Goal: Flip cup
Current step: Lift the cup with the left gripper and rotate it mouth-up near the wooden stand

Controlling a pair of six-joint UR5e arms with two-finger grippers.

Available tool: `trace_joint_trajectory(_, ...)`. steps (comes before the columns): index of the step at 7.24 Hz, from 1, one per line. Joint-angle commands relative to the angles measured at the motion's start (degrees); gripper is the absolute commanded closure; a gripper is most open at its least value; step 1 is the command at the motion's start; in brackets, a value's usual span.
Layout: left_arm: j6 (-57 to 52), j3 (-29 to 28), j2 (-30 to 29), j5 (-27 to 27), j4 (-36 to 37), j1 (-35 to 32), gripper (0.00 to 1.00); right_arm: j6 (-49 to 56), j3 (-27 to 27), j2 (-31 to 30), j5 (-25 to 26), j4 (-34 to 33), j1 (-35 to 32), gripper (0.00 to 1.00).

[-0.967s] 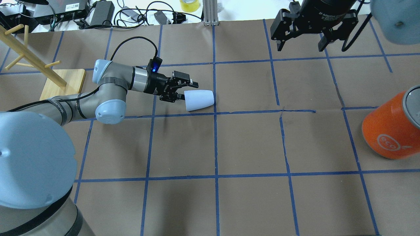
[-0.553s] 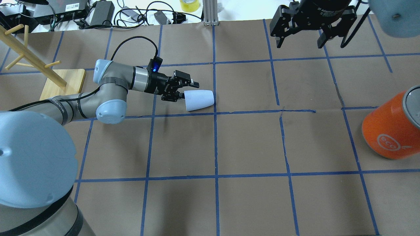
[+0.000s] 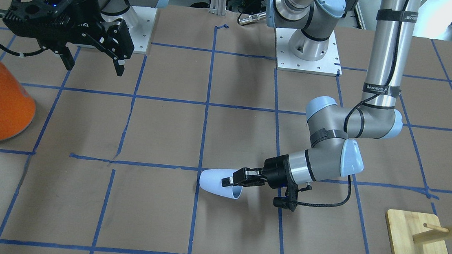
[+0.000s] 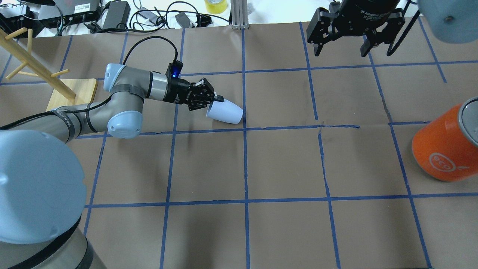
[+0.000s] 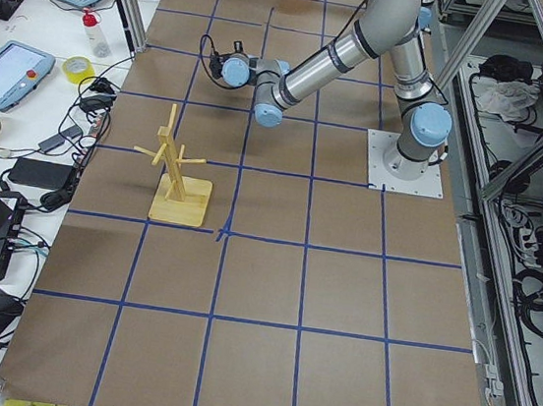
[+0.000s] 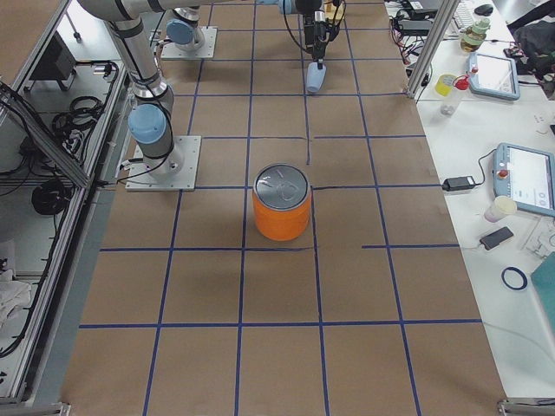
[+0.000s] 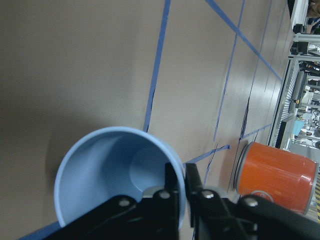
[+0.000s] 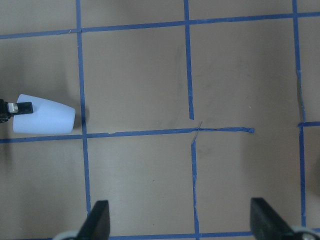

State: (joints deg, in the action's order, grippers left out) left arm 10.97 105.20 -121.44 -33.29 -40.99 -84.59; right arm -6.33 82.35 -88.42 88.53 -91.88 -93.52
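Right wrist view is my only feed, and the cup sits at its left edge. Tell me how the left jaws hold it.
Observer: The left gripper has its jaws shut on the cup rim, one inside the mouth, one outside.
Operator: Report whether the cup is empty.
Observer: Empty; the left wrist view shows its bare blue bottom.
Operator: Name anything standing outside my frame.
Observer: An orange can stands upright, well off to the robot's right of the cup.
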Motion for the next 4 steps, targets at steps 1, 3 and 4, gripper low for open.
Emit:
trace_joint_trajectory(1, 12.96, -6.55, 2.86, -1.94, 0.21, -0.48, 1.0, 0.0, 0.09, 0.0, -0.11, 0.03, 0.0, 0.0)
trace_joint_trajectory(3, 13.46, -7.2, 5.85, -15.85, -0.49, -1.97, 1.0, 0.09, 0.0, -0.09, -0.46, -0.06, 0.0, 0.0)
trace_joint_trajectory(4, 12.33, -7.9, 6.91, -22.01, -2.32, -2.16, 1.0, 0.09, 0.0, -0.09, -0.37, 0.03, 0.0, 0.0)
